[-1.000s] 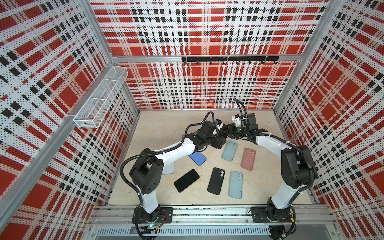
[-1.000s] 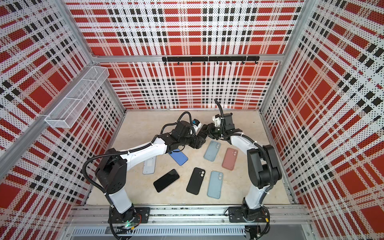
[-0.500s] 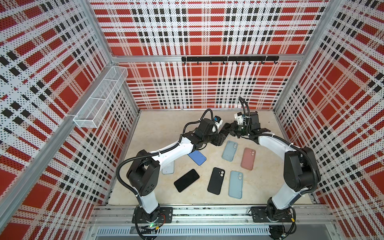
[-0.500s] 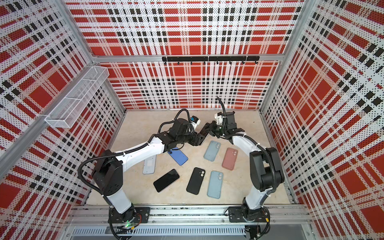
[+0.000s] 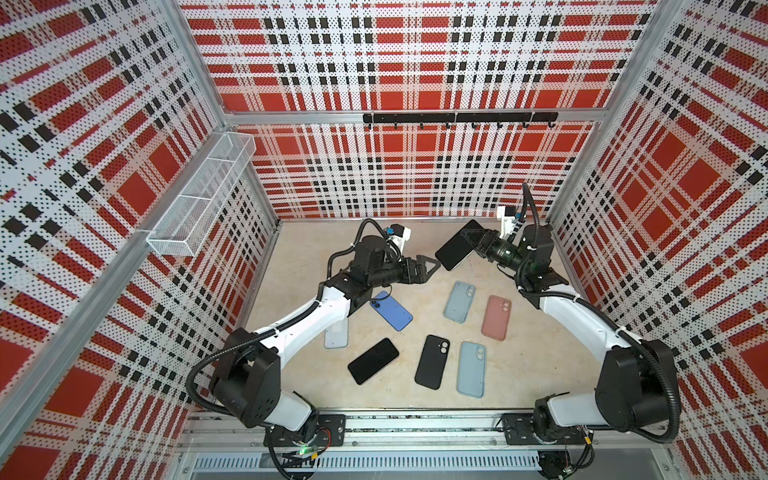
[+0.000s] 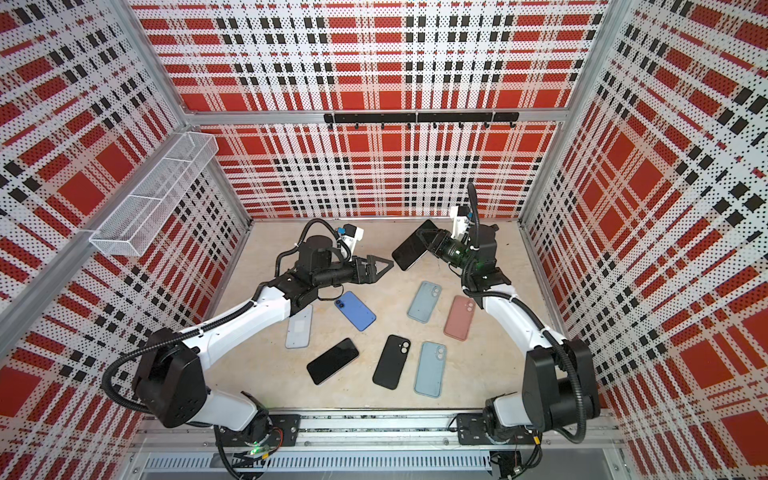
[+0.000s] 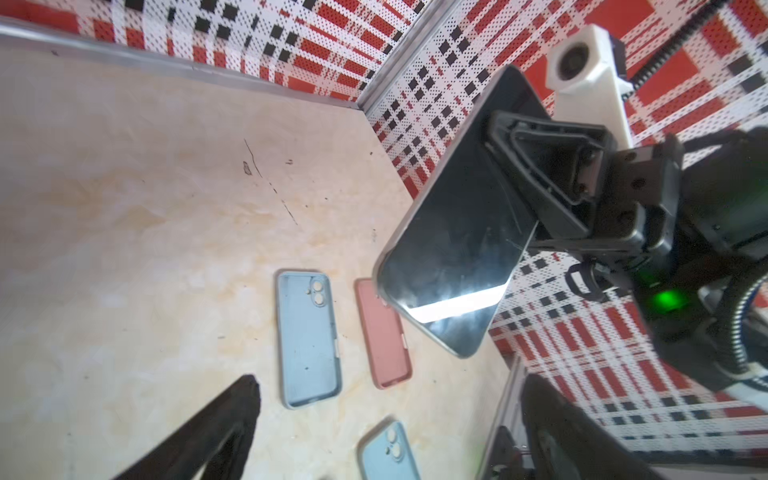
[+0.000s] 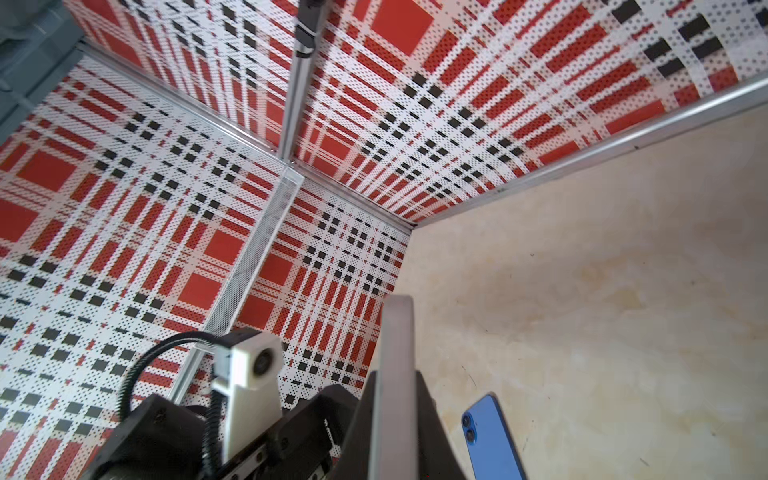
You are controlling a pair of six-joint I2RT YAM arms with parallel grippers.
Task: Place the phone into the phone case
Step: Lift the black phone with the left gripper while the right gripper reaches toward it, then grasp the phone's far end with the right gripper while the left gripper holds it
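A black-screened phone (image 5: pixel 456 249) (image 6: pixel 411 250) (image 7: pixel 453 249) with a silver edge (image 8: pixel 394 365) hangs tilted in the air at the back right. My right gripper (image 5: pixel 471 243) (image 6: pixel 427 243) (image 8: pixel 392 386) is shut on one of its ends. My left gripper (image 5: pixel 430 272) (image 6: pixel 384 270) (image 7: pixel 390 378) stands wide open and empty, apart from the phone, to its left. On the table below lie a light blue phone case (image 5: pixel 459 301) (image 7: pixel 307 340) and a pink case (image 5: pixel 496 318) (image 7: pixel 384 345), both open side up.
Also on the table are a blue phone (image 5: pixel 391 310) (image 8: pixel 494 440) lying back up, a black phone (image 5: pixel 373 360) screen up, a black case (image 5: pixel 433 361), another light blue case (image 5: pixel 471 369) and a pale case (image 5: pixel 336 332) partly under the left arm. Plaid walls close in.
The two grippers met at the phone near the middle. The right gripper shut on it and carried it back right, while the left gripper opened and drew away to the left.
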